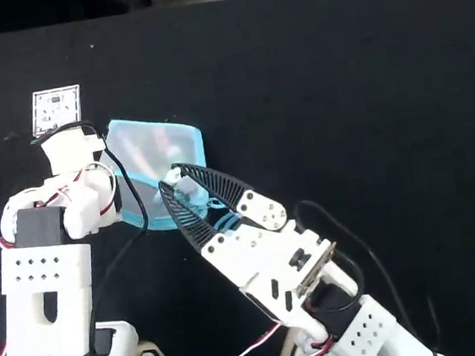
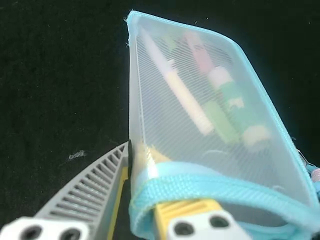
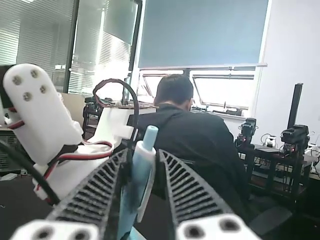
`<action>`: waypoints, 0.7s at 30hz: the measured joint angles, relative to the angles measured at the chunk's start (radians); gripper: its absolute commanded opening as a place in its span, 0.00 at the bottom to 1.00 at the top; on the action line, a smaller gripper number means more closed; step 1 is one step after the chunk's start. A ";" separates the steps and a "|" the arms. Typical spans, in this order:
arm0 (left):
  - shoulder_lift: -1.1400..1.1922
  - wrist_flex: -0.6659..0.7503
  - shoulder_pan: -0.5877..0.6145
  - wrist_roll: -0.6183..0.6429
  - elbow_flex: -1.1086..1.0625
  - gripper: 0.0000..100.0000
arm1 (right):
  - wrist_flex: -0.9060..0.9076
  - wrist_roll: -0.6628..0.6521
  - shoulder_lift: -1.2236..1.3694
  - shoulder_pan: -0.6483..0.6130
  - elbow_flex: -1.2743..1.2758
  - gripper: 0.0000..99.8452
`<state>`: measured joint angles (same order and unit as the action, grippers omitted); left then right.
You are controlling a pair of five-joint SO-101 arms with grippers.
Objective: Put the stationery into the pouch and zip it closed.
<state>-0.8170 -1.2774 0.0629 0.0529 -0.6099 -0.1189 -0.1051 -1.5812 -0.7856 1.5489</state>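
Observation:
A translucent pouch (image 1: pixel 154 148) with light blue trim is held up at its open end over the black table. In the left wrist view the pouch (image 2: pixel 165 125) holds several pens and markers (image 2: pixel 220 107). My left gripper (image 2: pixel 135 150) is shut on the pouch's wall at its open end, with the yellow finger (image 2: pixel 185 212) inside and the grey finger (image 2: pixel 90 200) outside. In the high view the left gripper (image 1: pixel 111 176) sits at the pouch's left edge. My right gripper (image 1: pixel 170 183), with black ribbed fingers, is over the pouch's near edge. The right gripper (image 3: pixel 144 157) is shut on a light blue and white pen (image 3: pixel 147 137).
A small white marker card (image 1: pixel 56 108) is mounted on the left arm. Black cables (image 1: pixel 133 197) loop beside the pouch and behind the right arm. The table's right half and far side are bare cloth.

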 measured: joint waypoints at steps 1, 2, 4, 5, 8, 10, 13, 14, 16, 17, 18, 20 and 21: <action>0.000 0.000 0.000 0.000 0.000 0.03 | 0.000 0.000 0.002 0.000 -0.006 0.01; 0.000 0.000 0.000 0.000 0.000 0.03 | 0.002 0.000 0.003 0.000 -0.023 0.01; 0.000 0.000 0.000 0.002 0.000 0.03 | 0.008 0.000 0.003 -0.003 -0.048 0.01; 0.000 0.000 0.000 0.002 0.000 0.03 | 0.009 0.000 0.003 -0.003 -0.052 0.01; 0.000 0.000 0.000 0.002 0.000 0.03 | 0.009 -0.009 0.005 -0.003 -0.054 0.01; 0.000 -0.009 0.000 0.002 0.000 0.03 | 0.009 -0.054 0.005 -0.005 -0.054 0.01; 0.000 -0.044 -0.003 0.002 0.006 0.03 | -0.006 -0.147 0.028 -0.006 -0.055 0.01; 0.003 -0.060 -0.003 0.002 0.018 0.03 | -0.021 -0.172 0.041 -0.006 -0.055 0.01; 0.003 -0.092 -0.003 0.002 0.041 0.03 | -0.054 -0.215 0.069 -0.006 -0.057 0.01; 0.003 -0.104 -0.003 0.002 0.049 0.03 | -0.077 -0.239 0.083 -0.006 -0.057 0.01; 0.003 -0.112 -0.003 0.002 0.054 0.03 | -0.098 -0.261 0.097 -0.006 -0.055 0.01; 0.003 -0.120 -0.003 0.002 0.058 0.03 | -0.141 -0.304 0.118 -0.006 -0.044 0.01; 0.003 -0.123 -0.003 -0.002 0.061 0.03 | -0.164 -0.322 0.124 -0.006 -0.040 0.01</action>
<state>-0.8140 -1.4001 0.0598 0.0514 -0.5485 -0.2831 -0.4273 -1.4569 -0.7917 1.5090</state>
